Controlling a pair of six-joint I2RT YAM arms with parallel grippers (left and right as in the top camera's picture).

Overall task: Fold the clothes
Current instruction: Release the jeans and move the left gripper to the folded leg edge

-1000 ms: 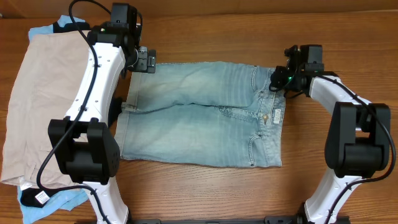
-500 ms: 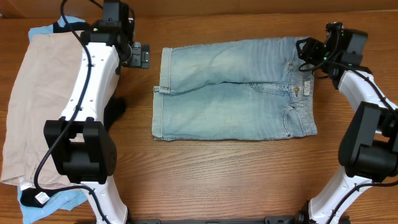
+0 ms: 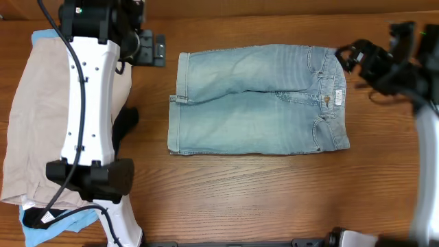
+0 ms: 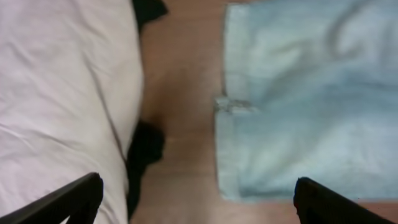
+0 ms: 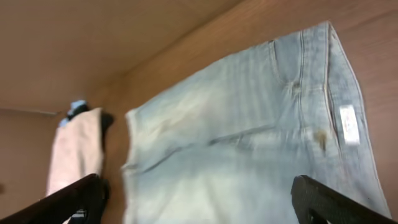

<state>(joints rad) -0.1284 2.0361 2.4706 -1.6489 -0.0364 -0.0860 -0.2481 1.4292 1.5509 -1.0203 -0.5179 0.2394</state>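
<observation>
Faded light-blue denim shorts (image 3: 257,99) lie flat in the middle of the table, waistband to the right with a white label (image 5: 348,124). My left gripper (image 3: 156,52) hangs open above bare wood just left of the shorts' upper leg hem, holding nothing. In its wrist view the left gripper (image 4: 199,205) spans the gap between the beige garment (image 4: 62,93) and the shorts (image 4: 298,106). My right gripper (image 3: 346,58) is open and blurred, off the waistband's upper right corner. From the right wrist the gripper (image 5: 199,205) stands wide over the shorts (image 5: 249,137), touching nothing.
A pile of clothes fills the left side: a beige garment (image 3: 34,116) on top, sky-blue cloth (image 3: 68,223) under it, and black fabric (image 3: 127,123) poking out toward the shorts. The left arm's white links (image 3: 89,103) stretch over the pile.
The shorts slid right with the right gripper. That gripper then opened, let go of the waistband and pulled back to the right. The left arm lifted and drew back.
</observation>
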